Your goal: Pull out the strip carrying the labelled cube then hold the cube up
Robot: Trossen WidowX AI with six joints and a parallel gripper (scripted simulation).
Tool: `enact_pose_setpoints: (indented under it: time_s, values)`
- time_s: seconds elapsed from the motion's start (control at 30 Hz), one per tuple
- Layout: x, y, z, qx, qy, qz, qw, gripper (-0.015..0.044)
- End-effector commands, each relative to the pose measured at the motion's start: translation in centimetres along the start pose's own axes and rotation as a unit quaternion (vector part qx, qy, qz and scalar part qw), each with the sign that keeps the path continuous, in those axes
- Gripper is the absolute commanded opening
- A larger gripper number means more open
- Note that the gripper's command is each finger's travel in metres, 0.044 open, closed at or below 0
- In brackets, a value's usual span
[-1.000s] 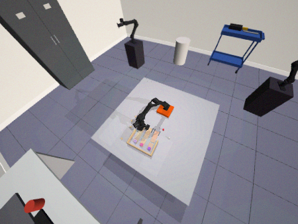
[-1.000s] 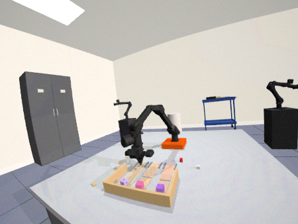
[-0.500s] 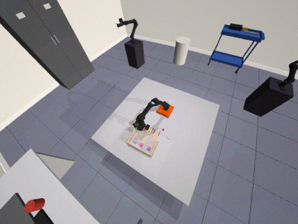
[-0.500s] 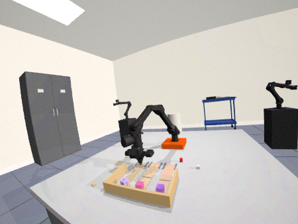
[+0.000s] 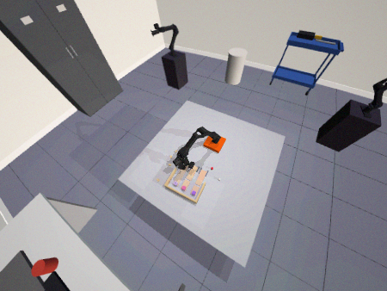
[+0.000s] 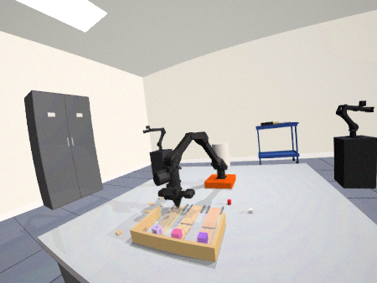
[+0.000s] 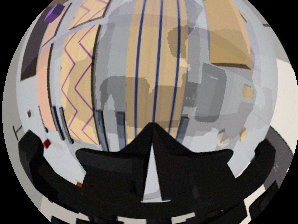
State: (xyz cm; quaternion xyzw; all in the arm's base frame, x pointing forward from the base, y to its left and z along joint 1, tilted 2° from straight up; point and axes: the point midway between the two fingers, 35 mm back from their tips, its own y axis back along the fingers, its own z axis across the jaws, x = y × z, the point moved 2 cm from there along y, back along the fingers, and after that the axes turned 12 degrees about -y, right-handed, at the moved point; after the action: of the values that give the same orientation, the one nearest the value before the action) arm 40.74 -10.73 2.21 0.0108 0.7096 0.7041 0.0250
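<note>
My gripper (image 5: 185, 166) (image 6: 178, 206) (image 7: 152, 125) is shut and empty, pointing down over the robot-side end of the blue-lined strip (image 6: 171, 218) (image 7: 148, 65); contact is unclear. That strip shows no gap in the wrist view; its far end is out of frame there. A pale lilac cube (image 5: 175, 183) (image 6: 157, 229) with marked faces is at its far end. The zigzag strip (image 6: 193, 214) (image 7: 77, 100) has a gap before the piece bearing a pink cube (image 5: 184, 188) (image 6: 177, 234). The pinkish strip (image 5: 201, 176) (image 6: 213, 218) (image 7: 46, 90) has a gap before the purple cube (image 5: 193, 193) (image 6: 203, 237) (image 7: 51, 13).
A wooden tray wall (image 5: 180, 194) (image 6: 173, 247) (image 7: 227, 30) surrounds the cubes on the far sides. Short dark rails (image 7: 101, 130) flank the strip ends. A small red object (image 5: 211, 168) (image 6: 229, 202) (image 7: 47, 143), a white one (image 5: 219, 179) (image 6: 250, 211) and wooden bits (image 6: 118, 233) (image 7: 248, 92) lie outside.
</note>
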Motion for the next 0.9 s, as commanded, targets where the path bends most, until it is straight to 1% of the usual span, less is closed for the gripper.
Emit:
enact_pose_setpoints:
  time_s: [0.0,0.87]
  values:
    - [0.9,-0.3,-0.2,0.001,0.002,0.007,1.000,0.0000]
    - [4.8,-0.4,-0.9,0.001,0.002,0.009,1.000,0.0000]
